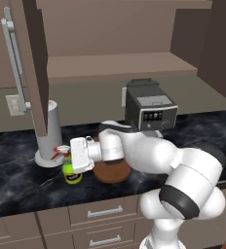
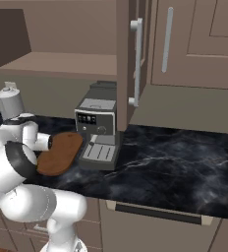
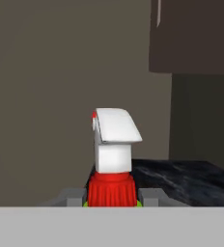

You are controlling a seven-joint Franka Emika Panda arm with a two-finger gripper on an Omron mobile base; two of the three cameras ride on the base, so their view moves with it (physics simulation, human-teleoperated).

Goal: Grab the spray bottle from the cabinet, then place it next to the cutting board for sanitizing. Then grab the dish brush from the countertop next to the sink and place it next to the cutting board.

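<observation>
The lime-green spray bottle point(image 1: 72, 173) stands upright at the countertop point(image 1: 17, 180), just left of the reddish-brown oval cutting board point(image 1: 113, 171) point(image 2: 60, 152). My gripper point(image 1: 67, 156) reaches in from the right and is shut on the bottle's neck. In the hand view the white nozzle of the spray bottle point(image 3: 113, 140) rises over its red collar, with my gripper point(image 3: 111, 198) closed on both sides of the collar. I cannot tell whether the bottle's base touches the counter. The cabinet point(image 1: 33, 63) hangs open above. The dish brush is out of view.
A white cylinder on a round base point(image 1: 50, 133) stands just behind the bottle, under the open cabinet door point(image 2: 128, 59). A dark coffee machine point(image 1: 150, 109) point(image 2: 99, 129) sits to the right of the board. Drawers point(image 1: 105, 211) run below the counter's front edge.
</observation>
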